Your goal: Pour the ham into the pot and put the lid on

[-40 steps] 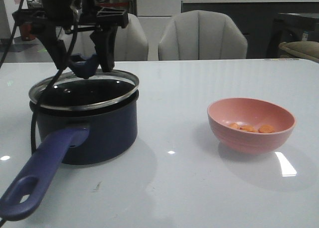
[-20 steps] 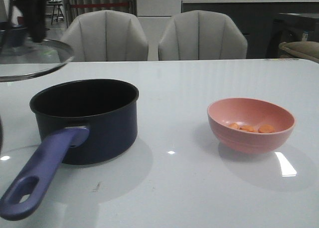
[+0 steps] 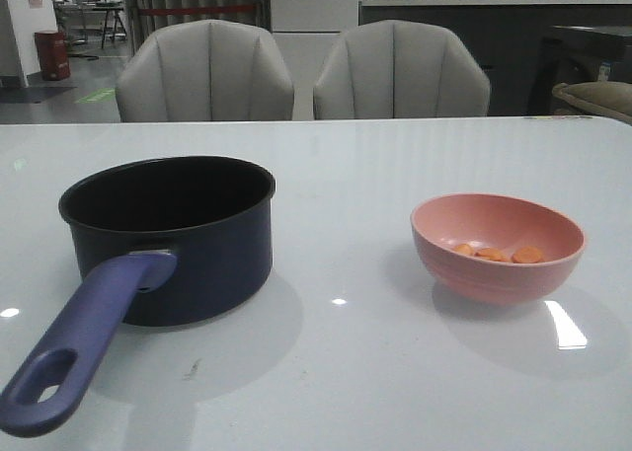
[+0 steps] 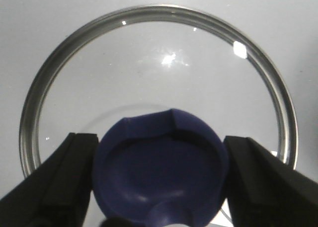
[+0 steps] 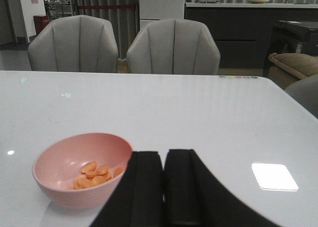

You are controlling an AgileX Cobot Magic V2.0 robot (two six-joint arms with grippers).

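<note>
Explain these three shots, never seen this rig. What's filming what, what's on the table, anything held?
It is a two-armed robot with a camera facing forward and one on each wrist. The front view shows a white table with an open navy pot and a pink bowl of ham slices. The left wrist camera looks down on the glass lid: the left gripper has its jaws clamped on the lid's blue knob. The right wrist view shows the right gripper, jaws together and empty, near the bowl.
</note>
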